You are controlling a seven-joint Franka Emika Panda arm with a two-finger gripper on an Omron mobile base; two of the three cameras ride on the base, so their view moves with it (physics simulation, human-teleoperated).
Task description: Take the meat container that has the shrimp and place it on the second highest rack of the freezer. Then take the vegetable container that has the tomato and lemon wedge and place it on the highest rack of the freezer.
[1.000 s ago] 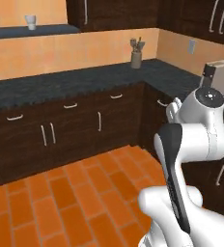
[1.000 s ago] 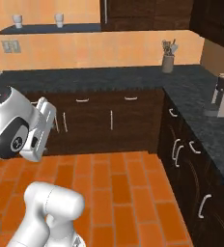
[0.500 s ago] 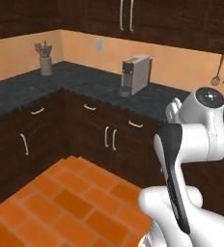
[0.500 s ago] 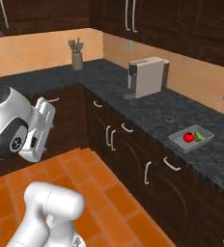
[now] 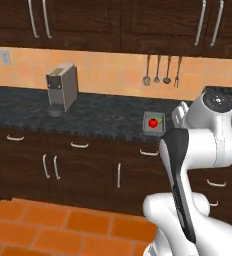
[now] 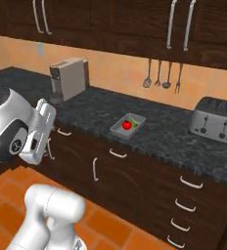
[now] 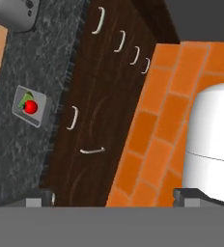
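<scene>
A grey vegetable container (image 5: 155,130) (image 6: 120,129) (image 7: 38,118) rests on the dark speckled counter (image 5: 103,117), near its front edge. Inside it lie the red tomato (image 5: 152,122) (image 6: 127,125) (image 7: 32,107) and the green lemon wedge (image 5: 161,120) (image 6: 134,122) (image 7: 24,99). My gripper (image 7: 115,198) is open with nothing between its fingertips (image 7: 39,200), held up beside the arm and well away from the container. The meat container, the shrimp and the freezer are out of view.
A grey coffee machine (image 5: 61,92) (image 6: 69,78) stands on the counter left of the container, a toaster (image 6: 217,120) (image 7: 15,12) to its right. Utensils (image 5: 160,70) hang on the wall. Dark cabinets (image 6: 110,176) sit below, over an orange tiled floor (image 5: 48,230).
The whole picture has swung along the counter, so the cameras moved with the base. The coffee machine appears further left and the vegetable container now sits ahead. The gripper stays open.
</scene>
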